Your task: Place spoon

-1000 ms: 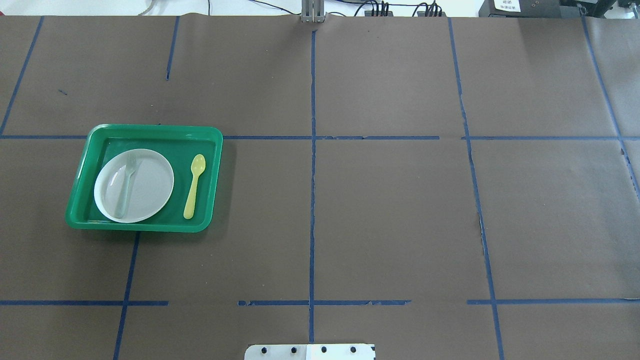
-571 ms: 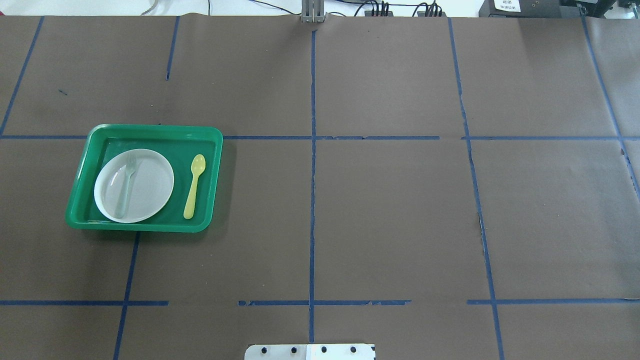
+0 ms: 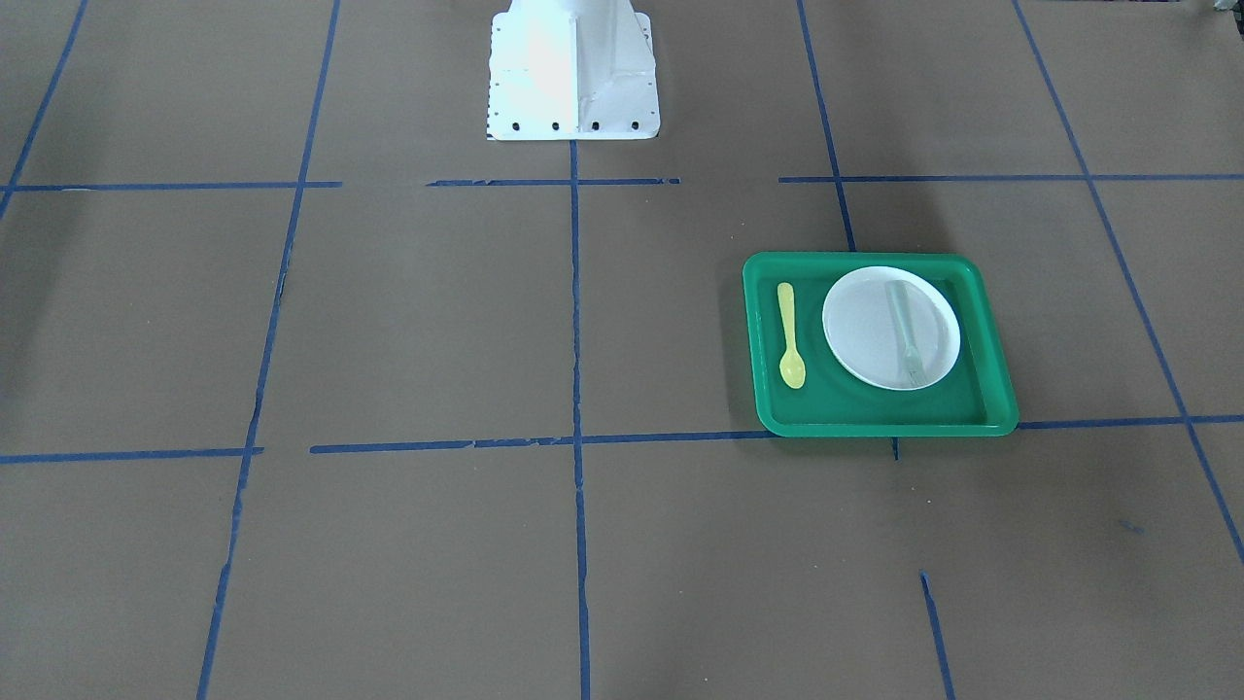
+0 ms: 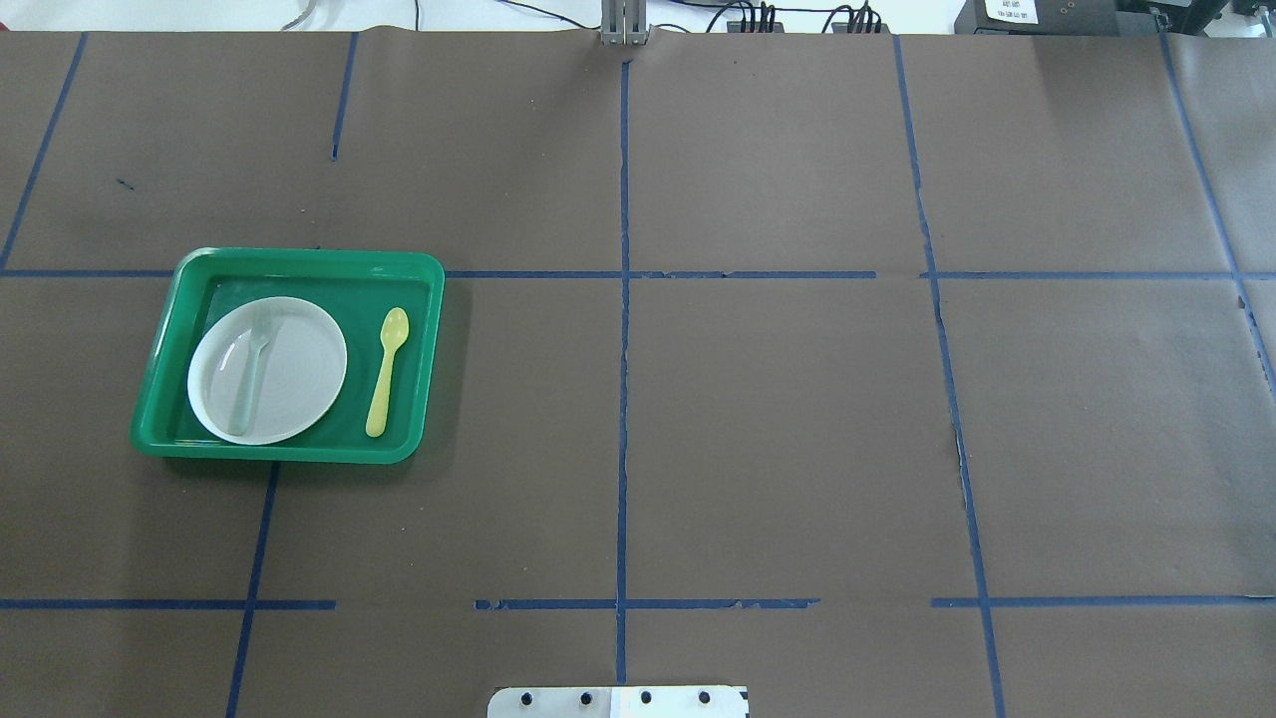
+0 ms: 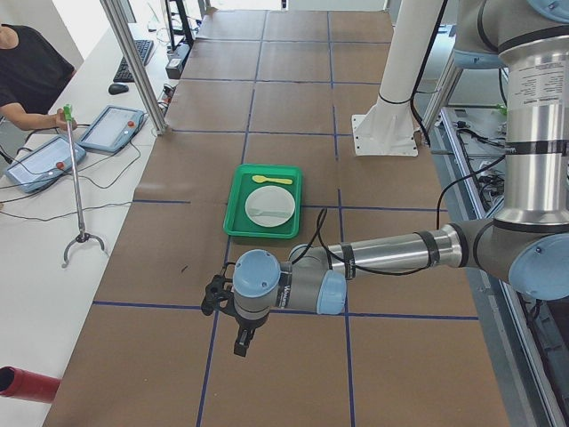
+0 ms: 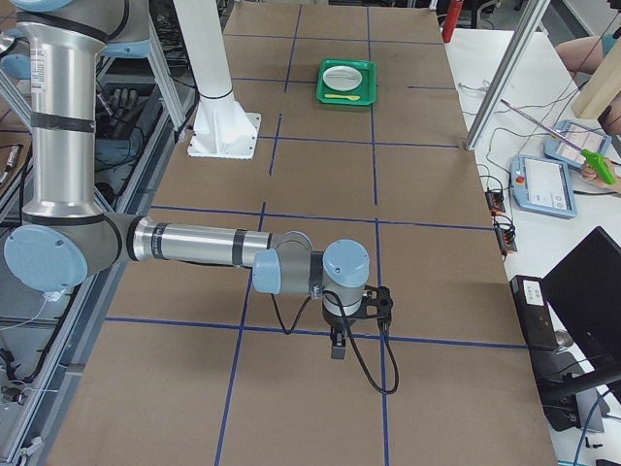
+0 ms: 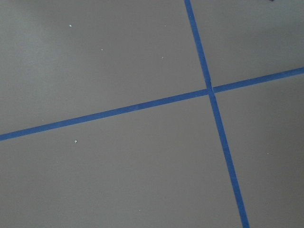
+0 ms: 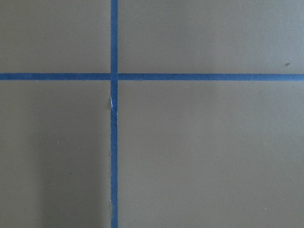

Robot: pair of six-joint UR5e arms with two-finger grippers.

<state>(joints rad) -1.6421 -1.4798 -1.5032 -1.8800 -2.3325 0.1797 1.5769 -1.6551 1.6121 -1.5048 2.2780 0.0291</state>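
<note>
One green plastic tray (image 4: 309,257) holds one yellow plastic spoon (image 4: 387,371), one round white plate (image 4: 304,374), one pale translucent fork (image 4: 249,377). Blue tape crosses the brown worktop (image 4: 778,419). Left jaws, right jaws: I cannot tell their state.

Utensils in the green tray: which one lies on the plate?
The pale translucent fork: it lies across the white plate. The yellow spoon lies on the floor of the tray beside the plate, not touching it.

Yellow spoon (image 4: 385,377), green tray (image 4: 309,257), white plate (image 4: 304,369), pale grey-green fork (image 4: 251,369), brown table (image 4: 797,419) gridded with blue tape (image 4: 623,399)
</note>
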